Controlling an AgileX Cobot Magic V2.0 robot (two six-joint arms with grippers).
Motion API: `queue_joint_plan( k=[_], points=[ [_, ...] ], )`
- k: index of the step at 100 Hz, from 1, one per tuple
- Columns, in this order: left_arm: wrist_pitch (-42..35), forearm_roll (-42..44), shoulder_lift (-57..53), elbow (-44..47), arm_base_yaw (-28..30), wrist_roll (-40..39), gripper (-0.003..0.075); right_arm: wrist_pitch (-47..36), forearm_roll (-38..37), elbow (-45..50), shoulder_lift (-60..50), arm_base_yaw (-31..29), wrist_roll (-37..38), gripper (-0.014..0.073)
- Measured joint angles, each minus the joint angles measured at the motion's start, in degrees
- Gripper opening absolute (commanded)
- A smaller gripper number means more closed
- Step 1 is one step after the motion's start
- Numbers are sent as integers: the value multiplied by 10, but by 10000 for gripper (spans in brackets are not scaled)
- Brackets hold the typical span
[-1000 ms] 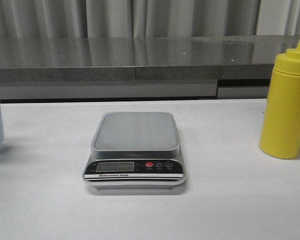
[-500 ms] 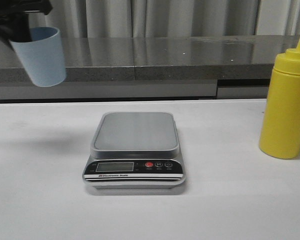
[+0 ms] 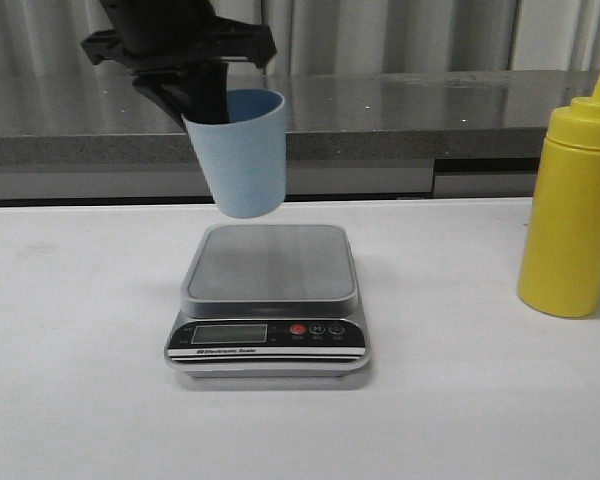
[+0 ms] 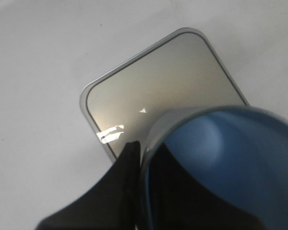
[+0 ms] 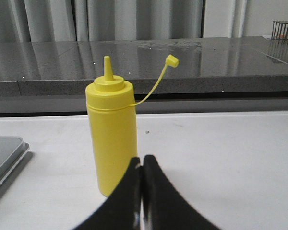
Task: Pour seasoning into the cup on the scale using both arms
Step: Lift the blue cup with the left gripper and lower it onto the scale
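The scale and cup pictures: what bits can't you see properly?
- Scale display, front view: too small to read.
- Cup, left wrist view: its bottom is cut off by the edge and shaded by the left gripper.
- Bottle, right wrist view: its base is hidden behind the right gripper.

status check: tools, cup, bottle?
Left tool shut on cup, held tilted above scale, not touching. Right tool shut, empty, facing seasoning bottle. Scale platform unobstructed.
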Motion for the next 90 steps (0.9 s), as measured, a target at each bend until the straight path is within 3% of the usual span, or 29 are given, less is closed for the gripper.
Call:
queue_joint_plan(
  k=[34, 46, 59, 68, 90],
  points=[
    [4, 0, 60, -26, -9, 0, -14, 0, 0, 0, 0, 0, 0, -69],
    [8, 0, 69, -26, -9, 0, 73, 0, 0, 0, 0, 0, 0, -69],
    [8, 0, 73, -27, -9, 0, 250, 0, 0, 0, 0, 0, 0, -69],
    [8, 0, 74, -27, -9, 0, 328, 0, 0, 0, 0, 0, 0, -69],
    [11, 0, 75, -52, -9, 0, 358, 0, 0, 0, 0, 0, 0, -69]
  ],
)
